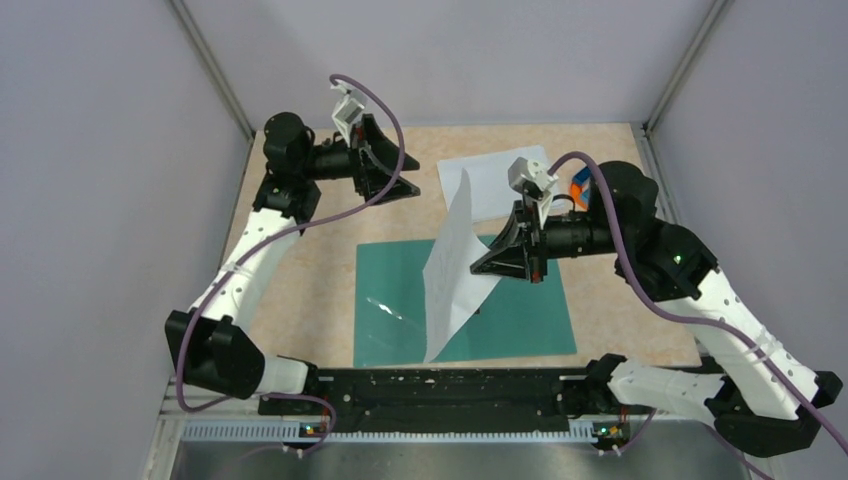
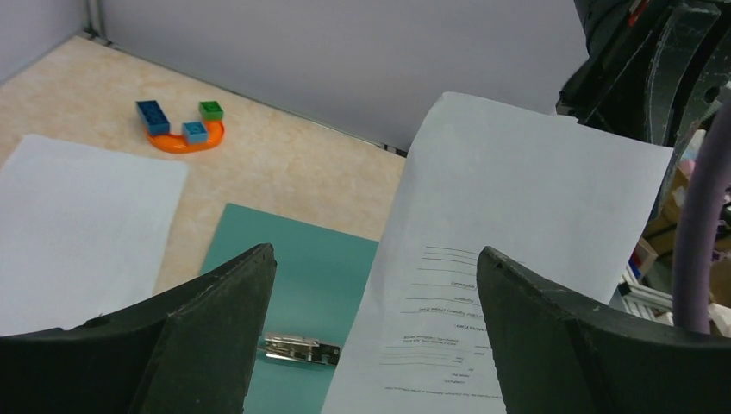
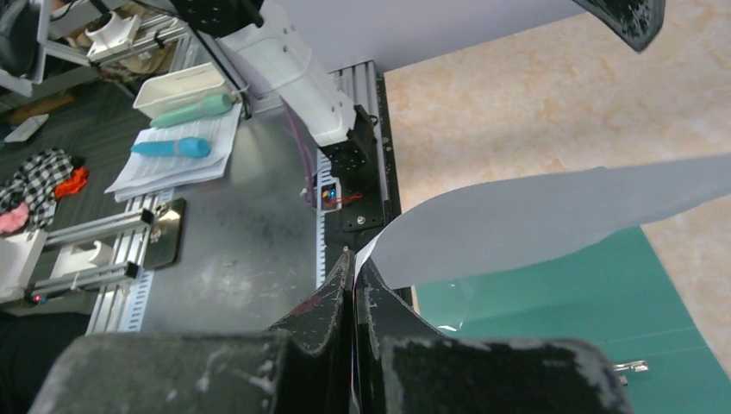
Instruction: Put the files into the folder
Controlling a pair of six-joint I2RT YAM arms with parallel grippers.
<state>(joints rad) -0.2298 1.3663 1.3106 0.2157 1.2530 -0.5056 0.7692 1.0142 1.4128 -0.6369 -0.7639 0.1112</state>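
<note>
While the right claw [image 1: 478, 268] pinches a sheet [image 1: 452, 275] upright over the folder [image 1: 525, 320] below it, lower it flat beside the clip [image 2: 297, 349]. The left claw [image 1: 408, 174] is spread, and the second sheet [image 1: 495, 185] lies beyond the right claw.

The thin white paper sheet [image 1: 455, 270] looks matt. The flat teal-green plastic folder [image 1: 520, 310] is smooth and faintly glossy, its small metal clip [image 2: 297, 348] shiny. The beige mottled table [image 1: 305, 270] is matt.

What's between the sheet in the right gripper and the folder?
Nothing visible. The right gripper holds the printed sheet raised, hanging over the folder. The folder's face is bare but for its metal clip; the other sheet and the toy lie beyond its far edge.
</note>
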